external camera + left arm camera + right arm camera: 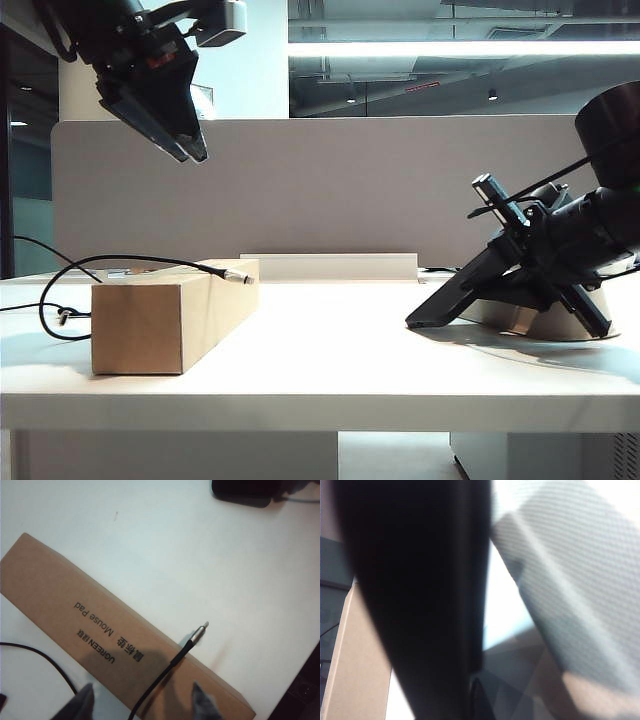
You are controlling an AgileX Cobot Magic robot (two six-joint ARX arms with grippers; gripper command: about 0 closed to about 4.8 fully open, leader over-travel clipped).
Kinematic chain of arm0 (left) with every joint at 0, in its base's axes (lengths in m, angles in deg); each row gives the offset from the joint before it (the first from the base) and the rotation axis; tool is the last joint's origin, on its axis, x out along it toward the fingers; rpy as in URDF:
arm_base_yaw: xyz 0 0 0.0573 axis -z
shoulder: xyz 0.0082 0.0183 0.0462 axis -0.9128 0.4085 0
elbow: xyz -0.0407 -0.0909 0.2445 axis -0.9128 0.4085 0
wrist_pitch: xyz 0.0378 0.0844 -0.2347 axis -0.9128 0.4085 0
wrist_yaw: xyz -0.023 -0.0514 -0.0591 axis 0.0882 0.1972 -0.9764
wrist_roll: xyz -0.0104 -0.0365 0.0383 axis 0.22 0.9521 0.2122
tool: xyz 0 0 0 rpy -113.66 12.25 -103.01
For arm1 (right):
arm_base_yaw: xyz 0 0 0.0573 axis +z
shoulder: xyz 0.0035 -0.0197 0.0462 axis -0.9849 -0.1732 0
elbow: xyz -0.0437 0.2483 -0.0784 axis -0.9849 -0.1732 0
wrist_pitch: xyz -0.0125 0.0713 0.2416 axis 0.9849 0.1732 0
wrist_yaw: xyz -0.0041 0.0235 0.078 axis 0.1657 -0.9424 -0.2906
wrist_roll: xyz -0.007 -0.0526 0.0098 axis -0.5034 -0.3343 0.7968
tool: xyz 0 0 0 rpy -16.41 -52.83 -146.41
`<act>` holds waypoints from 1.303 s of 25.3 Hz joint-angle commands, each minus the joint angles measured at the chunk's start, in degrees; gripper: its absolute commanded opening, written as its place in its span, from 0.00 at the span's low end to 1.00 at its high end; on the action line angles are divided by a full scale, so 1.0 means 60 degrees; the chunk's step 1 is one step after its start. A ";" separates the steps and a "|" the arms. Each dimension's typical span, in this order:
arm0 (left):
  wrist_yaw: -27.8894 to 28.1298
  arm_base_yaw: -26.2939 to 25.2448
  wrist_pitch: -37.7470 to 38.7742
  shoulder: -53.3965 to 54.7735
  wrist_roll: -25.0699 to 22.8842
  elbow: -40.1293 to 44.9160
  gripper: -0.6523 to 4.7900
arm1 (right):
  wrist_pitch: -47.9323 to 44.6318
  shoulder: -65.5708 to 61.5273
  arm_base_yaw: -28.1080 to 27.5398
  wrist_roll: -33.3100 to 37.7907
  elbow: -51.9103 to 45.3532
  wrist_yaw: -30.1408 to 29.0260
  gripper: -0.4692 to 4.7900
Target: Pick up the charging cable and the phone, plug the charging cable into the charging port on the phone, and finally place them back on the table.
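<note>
Phone point(450, 296) at right of worktop point(330, 340), tilted: low end touching the surface, upper end propped toward an off-white bowl point(545, 322). Long axis slanting down toward scene centre. Charging port not resolvable.

Right gripper point(520, 268) at the phone's raised end, jaws closing around it. Right wrist view mostly filled by a dark slab, probably the phone point(420, 595), with one finger point(560, 580) beside it. Looks clamped on the phone faces, though firmness not confirmable.

Phone likely rigid, moderately heavy, glossy and slippery. Best held across the narrow width by the side edges, port end left free. Screen fragile, so no hard squeeze on the faces.

Charging cable point(130, 262) at left, draped over a cardboard box point(160, 320). Silvery plug point(202, 628) poking just past the box's top edge, aimed toward the phone side. Cord trailing back off the box and looping on the worktop.

Cable light and floppy, only the plug housing stiff. Grab just behind the plug, on the dark sleeve, along its axis.

Left gripper point(185, 135) well above the box, jaws half open, holding nothing. Fingertips point(202, 700) straddling the cord in left wrist view.
</note>
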 commanded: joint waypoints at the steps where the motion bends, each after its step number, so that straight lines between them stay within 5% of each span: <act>1: -0.0044 -0.0004 -0.0047 -0.0036 0.0029 -0.0040 0.57 | 0.0266 -0.0047 -0.0015 -0.0135 -0.0044 -0.0204 0.09; 9: -0.0193 0.0259 -0.0044 -0.0033 -0.0091 -0.0040 0.56 | -0.0095 0.0375 -0.0015 0.0171 -0.0044 -0.1242 0.08; 13: -0.0186 0.0499 -0.0109 0.0055 -0.1228 -0.0040 0.56 | -0.0051 0.1126 -0.0015 0.0033 -0.0044 -0.1497 0.08; 17: -0.0189 0.0532 -0.0353 0.0332 -0.1370 -0.0040 0.56 | -0.0055 0.1978 -0.0022 -0.0011 -0.0044 -0.1566 0.08; 24: 0.0007 0.0648 -0.0393 0.1257 -0.2106 -0.0040 0.56 | 0.1574 0.4273 -0.0044 -0.1934 -0.0040 -0.1661 0.08; 33: 0.0689 0.1064 -0.0288 0.1730 -0.3756 -0.0040 0.56 | 0.2878 0.5446 -0.0091 -0.2663 -0.0044 -0.1679 0.09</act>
